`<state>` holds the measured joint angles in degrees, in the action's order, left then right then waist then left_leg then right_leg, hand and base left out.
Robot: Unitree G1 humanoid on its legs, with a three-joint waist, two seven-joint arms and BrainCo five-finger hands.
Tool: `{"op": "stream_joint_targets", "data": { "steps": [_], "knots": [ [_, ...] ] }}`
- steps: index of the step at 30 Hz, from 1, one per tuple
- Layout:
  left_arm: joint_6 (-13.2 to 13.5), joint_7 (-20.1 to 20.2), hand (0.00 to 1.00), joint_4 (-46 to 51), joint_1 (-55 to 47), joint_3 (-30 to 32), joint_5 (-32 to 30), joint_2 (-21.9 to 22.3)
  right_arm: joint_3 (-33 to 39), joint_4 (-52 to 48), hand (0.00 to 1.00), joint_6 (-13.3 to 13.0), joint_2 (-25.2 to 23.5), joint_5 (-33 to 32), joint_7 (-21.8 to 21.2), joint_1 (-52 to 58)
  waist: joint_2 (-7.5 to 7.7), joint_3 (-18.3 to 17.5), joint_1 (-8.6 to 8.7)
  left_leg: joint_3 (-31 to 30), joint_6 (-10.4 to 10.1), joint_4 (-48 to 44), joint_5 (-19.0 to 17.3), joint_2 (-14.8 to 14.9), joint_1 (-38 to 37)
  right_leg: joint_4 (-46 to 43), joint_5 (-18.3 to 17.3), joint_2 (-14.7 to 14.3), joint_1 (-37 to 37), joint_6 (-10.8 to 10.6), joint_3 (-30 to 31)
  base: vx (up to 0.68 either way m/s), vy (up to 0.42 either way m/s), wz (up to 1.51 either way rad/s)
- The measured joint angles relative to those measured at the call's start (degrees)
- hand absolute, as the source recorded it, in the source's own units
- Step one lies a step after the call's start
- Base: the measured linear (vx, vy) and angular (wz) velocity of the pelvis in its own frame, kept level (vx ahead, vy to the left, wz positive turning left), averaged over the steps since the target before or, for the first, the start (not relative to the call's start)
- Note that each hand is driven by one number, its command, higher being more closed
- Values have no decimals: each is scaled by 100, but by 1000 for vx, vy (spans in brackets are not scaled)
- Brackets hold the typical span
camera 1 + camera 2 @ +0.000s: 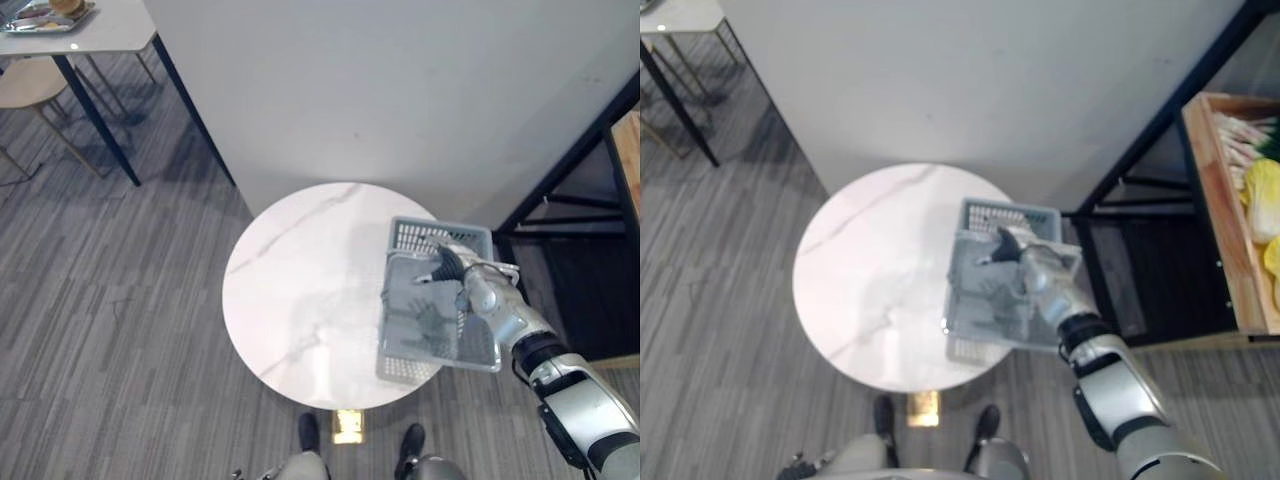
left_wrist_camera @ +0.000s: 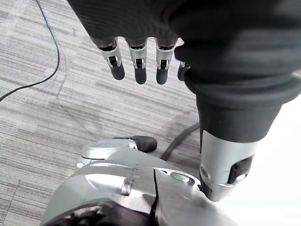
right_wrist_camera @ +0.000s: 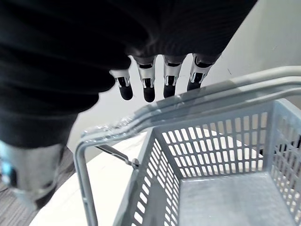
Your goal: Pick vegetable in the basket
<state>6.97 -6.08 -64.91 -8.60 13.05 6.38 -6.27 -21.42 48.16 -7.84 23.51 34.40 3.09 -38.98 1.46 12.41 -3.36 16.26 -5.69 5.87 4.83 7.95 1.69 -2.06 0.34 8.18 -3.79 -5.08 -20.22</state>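
1. Your left hand point(image 2: 136, 61) hung over the floor point(image 2: 42, 94), fingers straight and apart, holding nothing.
2. The table point(image 1: 290, 290) lay under and to the left of your right hand point(image 1: 478, 285). The basket point(image 1: 440, 235) sat at its right edge and seemed to overhang it. A sideways nudge or an uneven lift could have tipped it off.
3. Your right hand hovered over the basket, fingers straight and uncurled just above the raised handles point(image 3: 188, 101). I could not tell whether they touched. If you had closed late or off-centre, you might have caught one handle only and the basket would have swung.
4. The basket below the hand was empty.
5. The vegetables point(image 1: 1262, 200), pale yellow and green, lay in a wooden crate point(image 1: 1210, 200) well to the right of the hand. The reach there looked long, and the arm might have dragged the basket.
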Motion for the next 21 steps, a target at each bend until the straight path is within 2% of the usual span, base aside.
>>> {"op": "stream_joint_targets", "data": {
  "steps": [6,12,21],
  "knots": [
    [1,11,0,-1,3,-85,-3,-9,1,60,0,-9,121,392,55,-18,-66,105,6,-61,3,3,0,-4,21,4,15,1,-10,-6,-5,0,0,0],
    [1,12,0,-1,37,-145,-39,-26,-53,74,0,-61,233,509,59,-54,-86,126,5,-72,3,3,-1,-13,84,14,15,5,-72,-6,-4,11,-1,0],
    [9,6,0,-1,203,-258,-40,-27,-95,487,0,-78,423,573,164,-582,-203,320,6,-167,16,-11,16,-26,272,15,27,10,-213,0,-74,15,-2,3]
  ]
}}
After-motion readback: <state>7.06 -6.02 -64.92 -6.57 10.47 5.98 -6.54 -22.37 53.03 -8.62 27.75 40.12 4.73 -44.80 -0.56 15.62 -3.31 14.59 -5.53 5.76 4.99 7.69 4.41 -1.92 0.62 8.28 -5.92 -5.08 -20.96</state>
